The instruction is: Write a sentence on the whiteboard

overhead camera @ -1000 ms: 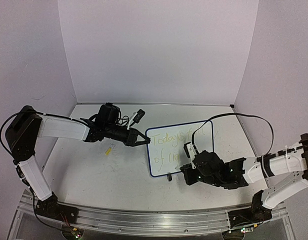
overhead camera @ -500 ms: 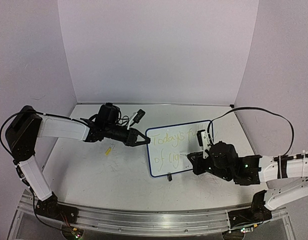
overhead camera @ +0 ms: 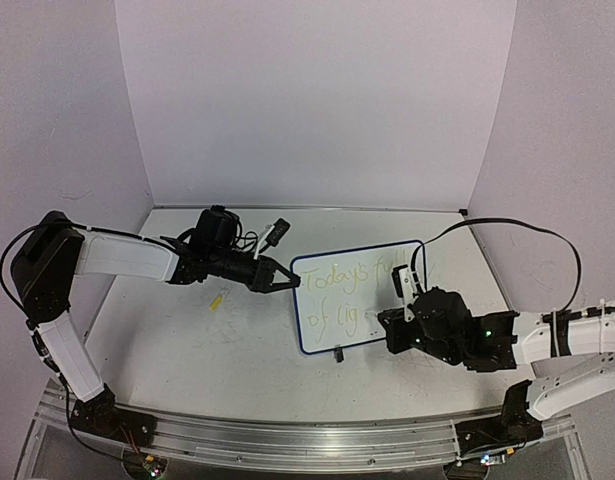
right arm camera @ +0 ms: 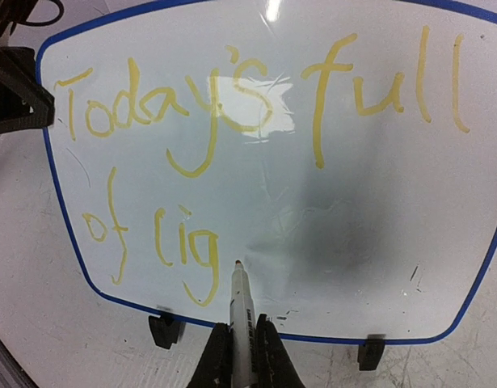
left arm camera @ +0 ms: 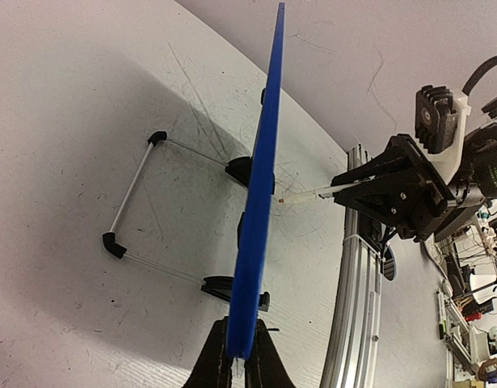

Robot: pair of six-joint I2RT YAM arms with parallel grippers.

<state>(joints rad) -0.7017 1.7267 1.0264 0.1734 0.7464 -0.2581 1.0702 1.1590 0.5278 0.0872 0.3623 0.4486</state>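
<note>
The whiteboard stands tilted on the table, its writing side facing my right arm. My left gripper is shut on its left edge; the left wrist view shows the blue frame edge-on between the fingers. The sentence is in yellow: "Today's full" above, "of lig" below. My right gripper is shut on a white marker. The marker's tip is at the board just right of the "g". In the top view the right gripper is at the board's lower right.
A small yellow cap lies on the table left of the board. Two black feet hold the board's lower edge, and a wire stand props it from behind. An aluminium rail runs along the near edge. White walls enclose the table.
My right gripper moved with the marker from the board's lower edge up and right to the spot after "lig". The left gripper and the board have not moved.
</note>
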